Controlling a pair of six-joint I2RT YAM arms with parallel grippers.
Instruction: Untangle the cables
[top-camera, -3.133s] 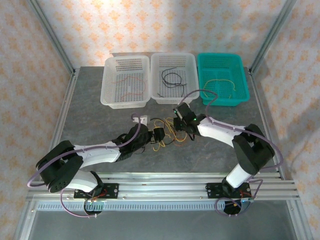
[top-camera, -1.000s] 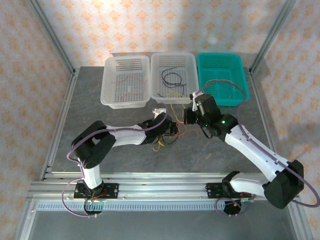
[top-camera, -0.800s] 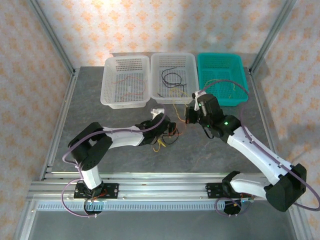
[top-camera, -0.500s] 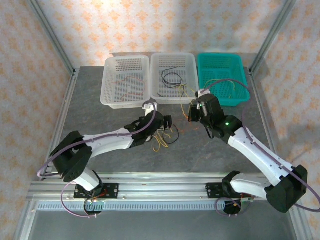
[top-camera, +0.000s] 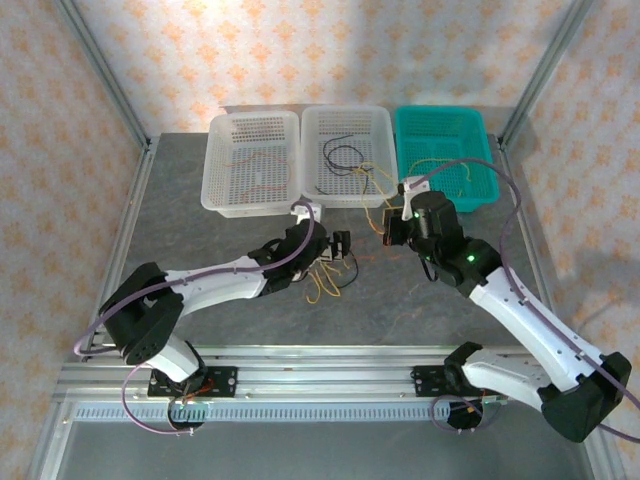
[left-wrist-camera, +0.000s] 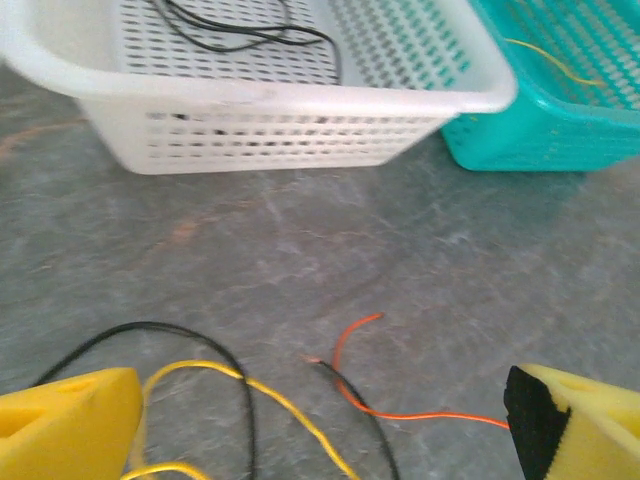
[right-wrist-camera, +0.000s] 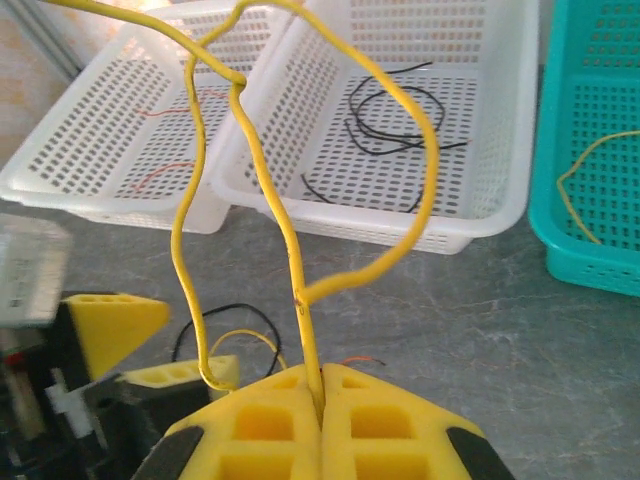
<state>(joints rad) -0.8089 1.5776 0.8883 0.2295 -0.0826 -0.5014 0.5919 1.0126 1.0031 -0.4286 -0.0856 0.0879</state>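
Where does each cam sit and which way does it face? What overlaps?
Top external: above and behind the arms, looking down on the table and baskets at its far edge; both arms, left hand and right hand show.
Left wrist: low over the table, facing the middle white basket and teal basket; own yellow fingers wide apart at bottom corners.
Right wrist: higher, facing the baskets; own fingers shut on a yellow cable.
Shared: both wrist views catch the middle white basket with its black cable.

Cream wallpaper (top-camera: 330, 50) with orange floral motifs runs from 9 through 12 to 3 o'clock. A grey marbled table (top-camera: 180, 230) fills the centre, evenly lit, with an aluminium rail (top-camera: 330, 370) at 6 o'clock.
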